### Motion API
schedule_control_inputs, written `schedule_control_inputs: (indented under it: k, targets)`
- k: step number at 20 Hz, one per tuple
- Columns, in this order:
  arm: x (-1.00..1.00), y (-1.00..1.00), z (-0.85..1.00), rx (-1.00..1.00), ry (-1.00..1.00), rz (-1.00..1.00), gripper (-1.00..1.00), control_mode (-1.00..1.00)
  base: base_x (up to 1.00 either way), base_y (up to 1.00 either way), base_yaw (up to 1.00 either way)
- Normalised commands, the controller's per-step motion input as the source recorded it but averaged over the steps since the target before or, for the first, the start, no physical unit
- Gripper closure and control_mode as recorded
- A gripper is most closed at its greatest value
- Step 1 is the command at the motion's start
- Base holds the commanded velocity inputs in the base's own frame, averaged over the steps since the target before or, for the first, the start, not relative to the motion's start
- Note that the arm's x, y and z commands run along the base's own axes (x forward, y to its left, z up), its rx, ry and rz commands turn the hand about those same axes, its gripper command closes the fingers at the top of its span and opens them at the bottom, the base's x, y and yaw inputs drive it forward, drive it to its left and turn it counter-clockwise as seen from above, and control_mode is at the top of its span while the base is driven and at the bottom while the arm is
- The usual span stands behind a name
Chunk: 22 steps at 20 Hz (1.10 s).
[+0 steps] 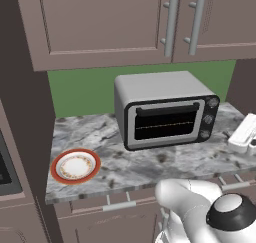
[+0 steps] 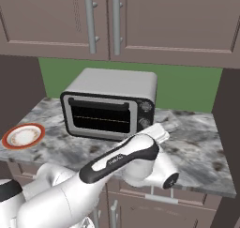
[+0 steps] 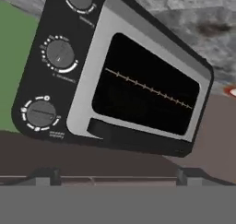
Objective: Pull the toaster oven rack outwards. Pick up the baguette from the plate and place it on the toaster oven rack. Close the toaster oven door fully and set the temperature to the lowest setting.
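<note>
The silver toaster oven (image 1: pixel 150 87) stands on the marble counter, and its door (image 1: pixel 165 123) is shut, with the black handle along the top. Through the dark glass the rack (image 1: pixel 165 126) shows as a thin line of bars. Three knobs sit on the black panel at the oven's right side (image 1: pixel 208 119). The orange-rimmed plate (image 1: pixel 57 173) lies to the left with a bare centre. The baguette is out of view. My gripper (image 2: pixel 164 128) hovers low, in front of the oven's knob side. In the hand view the gripper (image 3: pixel 117 176) is open and empty, facing the rolled oven front (image 3: pixel 143 96) from a short distance.
Upper cabinets with metal handles (image 1: pixel 171 24) hang above the oven. A dark tall cabinet side (image 1: pixel 25 117) bounds the counter on the left. Drawer fronts (image 1: pixel 120 205) run under the counter edge. Bare marble (image 2: pixel 197 142) lies right of the oven.
</note>
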Motion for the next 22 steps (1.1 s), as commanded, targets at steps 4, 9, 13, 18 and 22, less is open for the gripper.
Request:
schedule_control_inputs:
  k: [4, 9, 13, 18, 22]
  targets:
    - [-0.04, 0.04, -0.08, 0.65, 0.00, -0.16, -1.00, -1.00, 0.00, 0.00, 0.00]
    - [0.15, 0.12, 0.00, 0.44, 0.01, -0.19, -1.00, -1.00, 0.00, 0.00, 0.00]
    - [0.21, 0.01, 0.00, 0.07, 0.00, -0.09, -1.00, -1.00, 0.00, 0.00, 0.00]
    - [0.08, 0.00, -0.01, -0.07, 0.00, -0.03, -1.00, -1.00, 0.00, 0.00, 0.00]
    - [0.09, 0.00, -0.14, -0.08, 0.04, 0.00, -1.00, -1.00, 0.00, 0.00, 0.00]
